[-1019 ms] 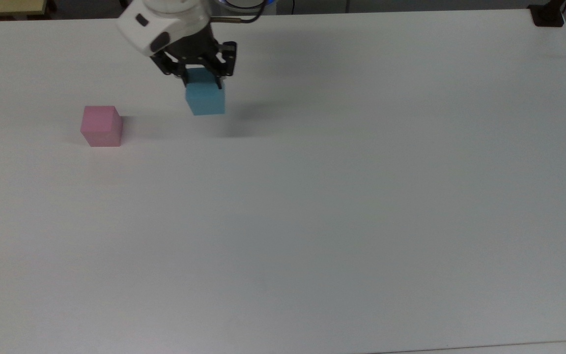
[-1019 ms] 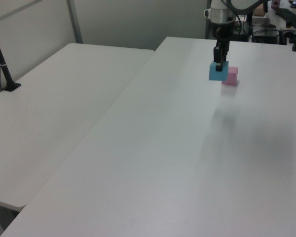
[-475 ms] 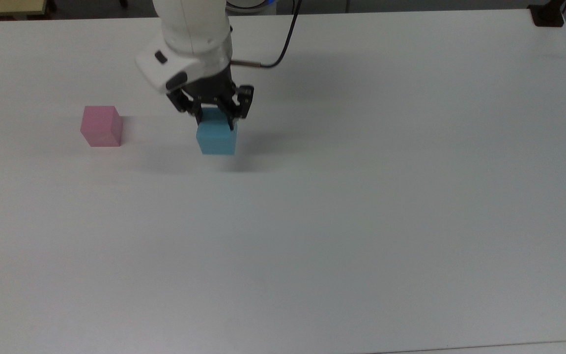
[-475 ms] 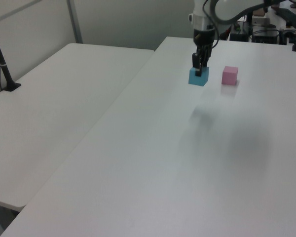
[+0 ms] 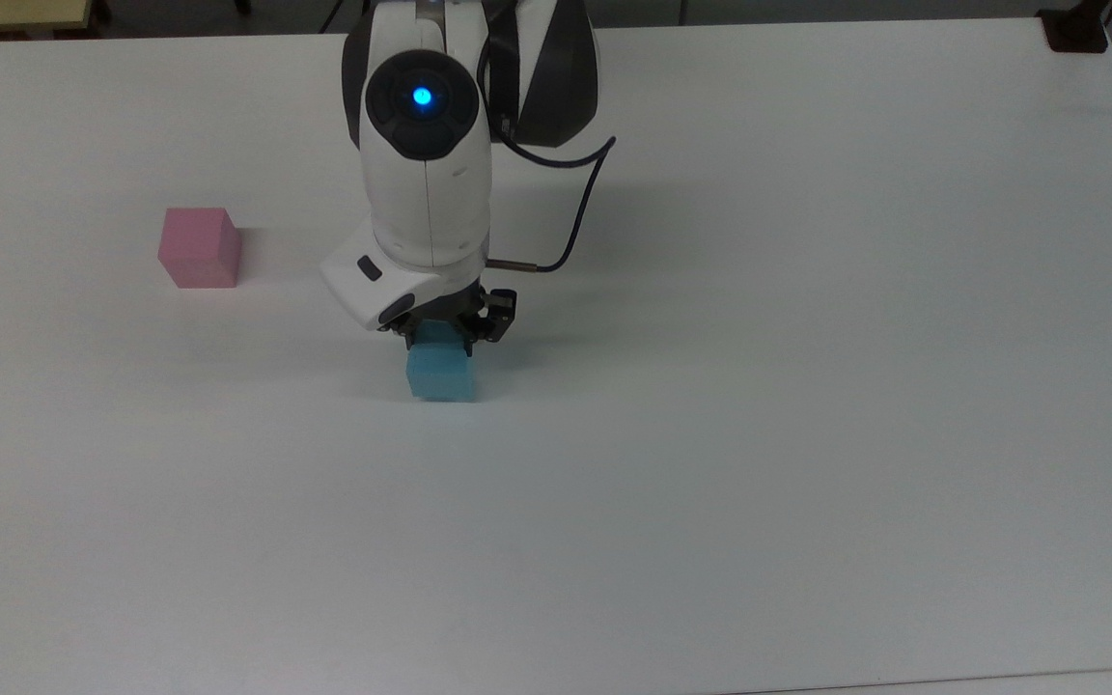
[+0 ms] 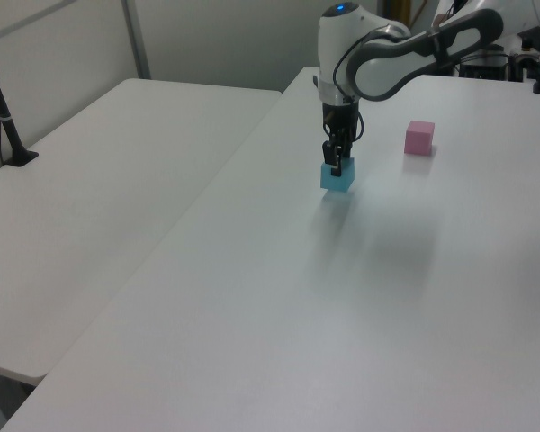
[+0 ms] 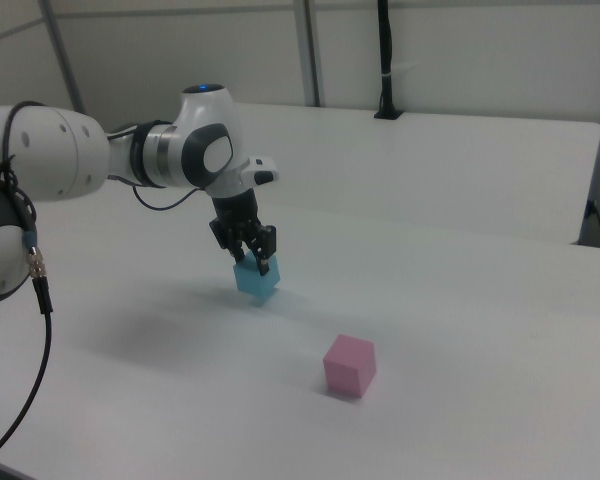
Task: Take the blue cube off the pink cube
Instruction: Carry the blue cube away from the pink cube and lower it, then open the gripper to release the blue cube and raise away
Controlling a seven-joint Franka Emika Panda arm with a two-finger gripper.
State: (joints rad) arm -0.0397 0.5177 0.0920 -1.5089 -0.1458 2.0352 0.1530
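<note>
**Blue cube pinched in the hand, well apart from the pink cube**

The small, matte, light sky-blue cube (image 5: 440, 374) sits a little left of centre in the top view, just below the arm's wrist. In the left view the blue cube (image 6: 337, 177) lies in the upper middle of the frame, and in the right view the blue cube (image 7: 257, 279) is left of centre. Its underside looks to be at or just above the tabletop; whether it touches cannot be told for sure.

The black two-finger hand (image 5: 448, 333) comes down on the cube from above, its fingers pressed against opposite sides of the cube's upper part, so it is pinching the blue cube. The left view shows the hand (image 6: 337, 161) pointing straight down onto the cube, and the right view shows the hand (image 7: 252, 258) clamped over the cube's top.

The small, matte, pale pink cube (image 5: 199, 248) stands alone on the tabletop, in the left part of the top view and higher in the frame than the blue cube, well apart from it. In the left view the pink cube (image 6: 419, 138) is in the upper right; in the right view the pink cube (image 7: 349, 365) is lower centre.

The white and grey robot arm (image 5: 429, 164) reaches down from the top edge of the top view, a blue light glowing on its round joint cap and a dark cable (image 5: 580, 217) looping along its right side.

The pink cube is on a plain white tabletop (image 5: 759, 434). The left view shows a second white table (image 6: 108, 171) butted against it on the left, with a black post (image 6: 2, 108) standing at the far left.
</note>
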